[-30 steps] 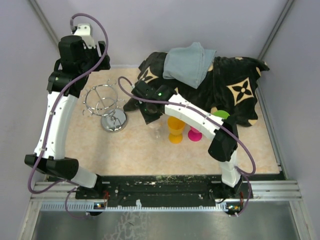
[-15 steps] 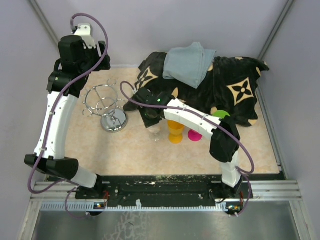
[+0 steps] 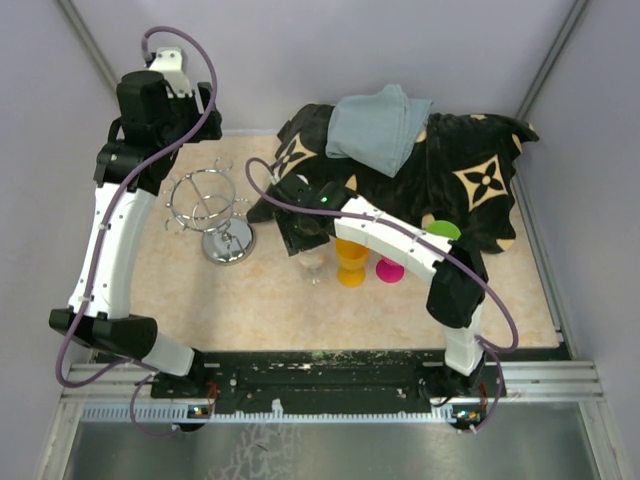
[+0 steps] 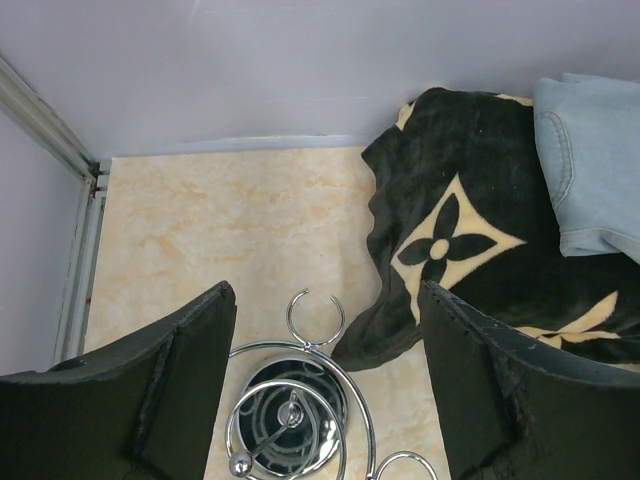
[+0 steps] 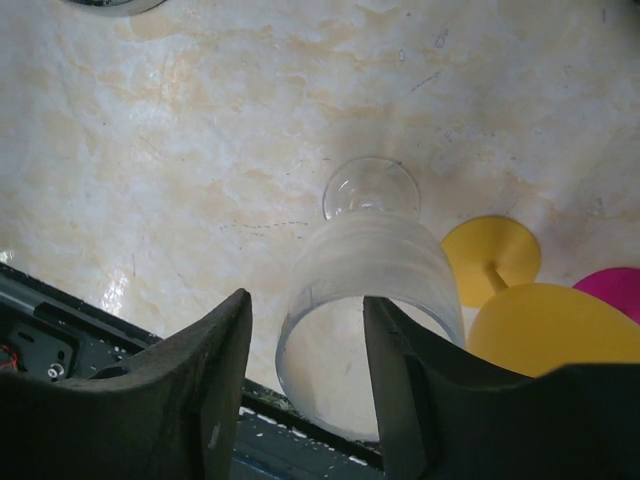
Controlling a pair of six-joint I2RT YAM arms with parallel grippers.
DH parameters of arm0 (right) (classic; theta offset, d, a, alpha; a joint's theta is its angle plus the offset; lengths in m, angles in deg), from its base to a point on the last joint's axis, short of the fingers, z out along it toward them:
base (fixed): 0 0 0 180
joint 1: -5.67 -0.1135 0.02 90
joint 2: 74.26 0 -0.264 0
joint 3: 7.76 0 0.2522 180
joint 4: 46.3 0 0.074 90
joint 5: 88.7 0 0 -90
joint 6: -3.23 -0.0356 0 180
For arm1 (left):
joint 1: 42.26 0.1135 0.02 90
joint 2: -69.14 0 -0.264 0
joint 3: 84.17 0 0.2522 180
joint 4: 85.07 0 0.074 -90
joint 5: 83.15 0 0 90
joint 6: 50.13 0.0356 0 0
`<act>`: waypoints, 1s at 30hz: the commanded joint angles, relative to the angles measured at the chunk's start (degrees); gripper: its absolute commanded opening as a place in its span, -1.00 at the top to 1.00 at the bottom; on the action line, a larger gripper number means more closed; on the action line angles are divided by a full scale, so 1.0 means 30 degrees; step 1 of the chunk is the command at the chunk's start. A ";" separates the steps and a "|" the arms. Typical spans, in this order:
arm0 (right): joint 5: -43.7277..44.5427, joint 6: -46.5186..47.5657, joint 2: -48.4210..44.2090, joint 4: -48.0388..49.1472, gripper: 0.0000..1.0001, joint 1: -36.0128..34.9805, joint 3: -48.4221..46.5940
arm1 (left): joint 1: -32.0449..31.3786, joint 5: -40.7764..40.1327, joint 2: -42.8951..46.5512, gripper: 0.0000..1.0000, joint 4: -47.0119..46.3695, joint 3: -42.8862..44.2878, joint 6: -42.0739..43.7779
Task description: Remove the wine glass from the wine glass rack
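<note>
Your clear frosted wine glass (image 5: 360,260) is off the shiny chrome wire rack (image 3: 210,205). It stands upright on the beige marble-look table (image 3: 200,300), well to the right of the rack. The right gripper (image 5: 308,303) sits at its rim with the jaws spread. The near wall of the glass is between them, and there's a gap on the outer side, so no pinch. A yellow plastic goblet (image 5: 540,320) stands just beside the glass, with a pink one (image 5: 610,285) past that. I can't see into either. Your left gripper (image 4: 327,290) hangs over the rack, spread wide, holding nothing.
</note>
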 commanded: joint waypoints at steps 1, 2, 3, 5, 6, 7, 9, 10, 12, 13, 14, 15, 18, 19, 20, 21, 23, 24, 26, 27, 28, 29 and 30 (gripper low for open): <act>0.0654 -0.0069 -0.2006 -0.0384 -0.04 -0.0195 -0.1586 | 0.0113 0.0128 0.0165 -0.57 -0.0283 0.0334 0.0005; 0.0588 -0.0029 -0.2110 -0.0448 -0.08 -0.0195 -0.1863 | 0.0129 0.0128 0.0161 -0.57 -0.0289 0.0337 -0.0022; 0.0513 -0.0042 -0.2204 -0.0453 -0.13 -0.0173 -0.2209 | 0.0134 0.0128 0.0160 -0.57 -0.0283 0.0337 -0.0033; 0.0299 0.0024 -0.2501 -0.0295 -0.22 -0.0185 -0.2801 | 0.0132 0.0134 0.0134 -0.57 -0.0300 0.0381 -0.0078; 0.0291 0.0034 -0.2732 -0.0099 -0.26 -0.0187 -0.3222 | 0.0127 0.0129 0.0131 -0.57 -0.0299 0.0394 -0.0055; 0.0396 0.0109 -0.2952 0.0016 -0.30 -0.0180 -0.3442 | 0.0127 0.0113 0.0131 -0.57 -0.0306 0.0395 -0.0067; 0.1158 0.0110 -0.3559 0.0315 -0.49 -0.0159 -0.4191 | 0.0135 0.0074 0.0102 -0.57 -0.0454 0.0360 0.0058; 0.1899 0.0155 -0.3850 0.0350 -0.57 -0.0041 -0.4452 | 0.0219 0.0070 0.0116 -0.57 -0.0655 0.0241 0.0277; 0.2819 0.0066 -0.4423 0.0146 -0.72 0.0887 -0.4743 | 0.0683 0.0236 0.0177 -0.57 -0.1307 -0.0095 0.0649; 0.2777 -0.0100 -0.4716 0.0036 -0.73 0.1764 -0.4649 | 0.1163 0.0624 0.0125 -0.56 -0.1615 -0.0153 0.0828; 0.2596 -0.0252 -0.5393 0.0051 -0.74 0.2759 -0.4282 | 0.1703 0.1014 0.0005 -0.56 -0.1840 -0.0098 0.0827; 0.2467 -0.0271 -0.5987 0.0130 -0.75 0.3825 -0.3811 | 0.2334 0.1484 -0.0163 -0.55 -0.1967 0.0048 0.0860; 0.2439 0.0176 -0.7645 0.0813 -0.76 0.6660 -0.2135 | 0.4222 0.2766 -0.0919 -0.54 -0.2287 0.0526 0.1084; 0.2528 0.0361 -0.8154 0.1020 -0.77 0.7539 -0.1536 | 0.4828 0.3153 -0.1125 -0.54 -0.2400 0.0511 0.1189; 0.2682 0.0468 -0.8566 0.1027 -0.77 0.8422 -0.1143 | 0.5501 0.3546 -0.1272 -0.54 -0.2531 0.0381 0.1279; 0.3035 0.0559 -0.8859 0.0955 -0.77 0.9096 -0.0738 | 0.6189 0.4148 -0.1389 -0.54 -0.2709 0.0137 0.1353; 0.4773 0.0675 -0.9408 0.0762 -0.78 1.0323 0.0225 | 0.7514 0.5179 -0.1386 -0.54 -0.3333 -0.0842 0.1332; 0.5416 0.0727 -0.9741 0.0764 -0.78 1.0674 0.1060 | 0.8360 0.5718 -0.1326 -0.53 -0.3666 -0.1455 0.1266; 0.6694 0.0676 -1.0304 0.0994 -0.78 1.1147 0.2538 | 0.9235 0.6709 -0.1151 -0.53 -0.4297 -0.2644 0.1276; 0.7290 0.0614 -1.0567 0.1156 -0.79 1.1235 0.3274 | 0.9718 0.7008 -0.1018 -0.53 -0.4578 -0.3244 0.1363; 0.7617 0.0507 -1.0849 0.1319 -0.79 1.1282 0.3996 | 0.9990 0.7258 -0.0841 -0.53 -0.4968 -0.3853 0.1506; 0.7782 0.0380 -1.1096 0.1544 -0.79 1.1288 0.4632 | 1.0160 0.7373 -0.0569 -0.53 -0.5332 -0.4545 0.1612; 0.7777 0.0189 -1.1398 0.1884 -0.80 1.1289 0.5264 | 1.0283 0.7450 -0.0287 -0.53 -0.5681 -0.5217 0.1749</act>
